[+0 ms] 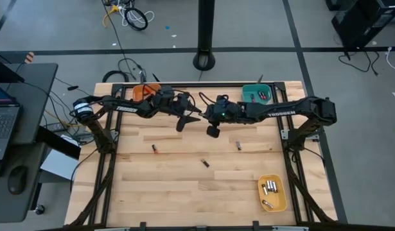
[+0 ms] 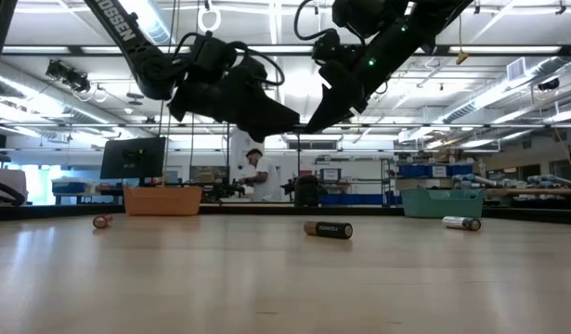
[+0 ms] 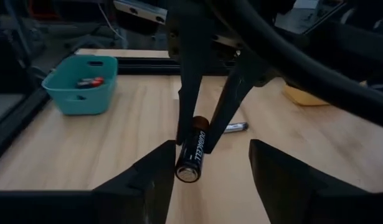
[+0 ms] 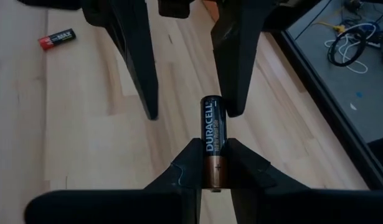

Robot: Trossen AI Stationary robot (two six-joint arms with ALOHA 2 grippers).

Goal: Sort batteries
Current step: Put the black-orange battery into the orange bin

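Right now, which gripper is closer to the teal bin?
Right. The right gripper, holding a black battery, sits near the middle of the table, well to the left of the teal bin; the open left gripper faces it from farther across the table.

A wooden table (image 1: 184, 186) carries three bins: an orange bin (image 1: 144, 92) at the far left edge, a teal bin (image 1: 256, 94) at the far right, and a yellow bin (image 1: 272, 193) near the front right corner. Left of the table stands a desk with a laptop (image 1: 3, 125). Beyond the table, a person (image 2: 257, 176) in white stands in the room.
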